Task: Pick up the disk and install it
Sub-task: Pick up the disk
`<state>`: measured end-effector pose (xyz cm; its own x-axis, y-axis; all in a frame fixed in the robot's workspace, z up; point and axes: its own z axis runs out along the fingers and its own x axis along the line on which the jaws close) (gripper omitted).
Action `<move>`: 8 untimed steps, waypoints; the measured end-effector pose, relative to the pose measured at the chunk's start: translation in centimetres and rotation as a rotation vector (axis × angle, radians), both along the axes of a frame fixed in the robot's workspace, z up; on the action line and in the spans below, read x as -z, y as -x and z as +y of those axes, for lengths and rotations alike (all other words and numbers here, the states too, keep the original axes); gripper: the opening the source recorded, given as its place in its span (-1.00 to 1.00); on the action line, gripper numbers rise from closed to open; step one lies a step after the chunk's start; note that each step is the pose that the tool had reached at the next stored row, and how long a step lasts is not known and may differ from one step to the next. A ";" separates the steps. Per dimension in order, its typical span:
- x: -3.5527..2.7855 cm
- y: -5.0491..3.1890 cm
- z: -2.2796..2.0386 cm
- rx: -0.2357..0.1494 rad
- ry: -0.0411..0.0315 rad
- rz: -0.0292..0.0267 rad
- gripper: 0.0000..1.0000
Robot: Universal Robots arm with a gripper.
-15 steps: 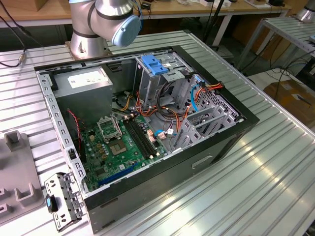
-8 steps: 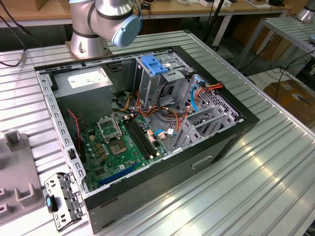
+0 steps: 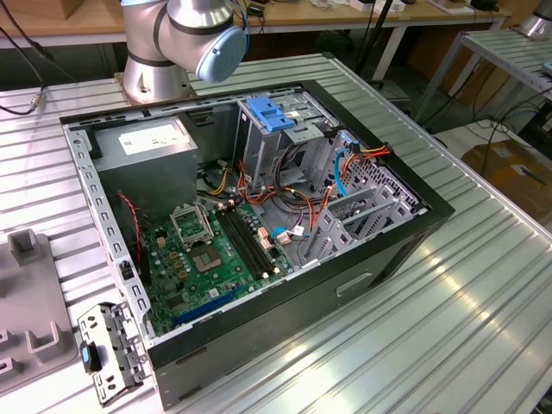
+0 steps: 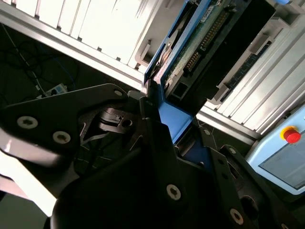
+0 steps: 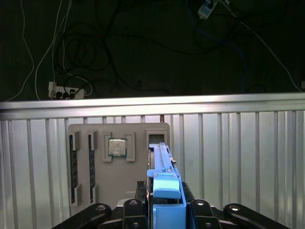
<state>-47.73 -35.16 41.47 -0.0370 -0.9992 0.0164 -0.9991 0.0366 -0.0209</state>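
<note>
the gripper [image 5: 164, 214] pinches the disk [image 4: 206, 40] by its blue carrier [image 5: 166, 191]; the disk's long axis runs straight out from the jaws (edge-on in the first wrist view), toward the grey tray [image 5: 86, 136].

So the arm [image 3: 185, 30] stands on its round base toward the exterior view's left, behind the open case. It has chunky silver joints, one with a light-blue cap, and it runs up out of the picture. In both wrist views the black gripper [image 4: 164, 114] is clamped on the disk [image 4: 207, 36], jaws pinching its blue carrier edge-on, with bolted finger links splayed either side.
</note>
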 end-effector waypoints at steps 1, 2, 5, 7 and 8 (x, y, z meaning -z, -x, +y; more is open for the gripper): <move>-0.06 0.00 0.00 0.000 0.0000 0.0002 -0.25; -0.16 -0.01 0.00 0.000 0.0001 0.0005 -0.25; -0.34 -0.02 0.00 0.000 0.0000 0.0009 -0.25; -0.54 -0.03 0.00 0.000 0.0001 0.0015 -0.25; -0.60 -0.03 0.00 0.000 0.0001 0.0017 -0.25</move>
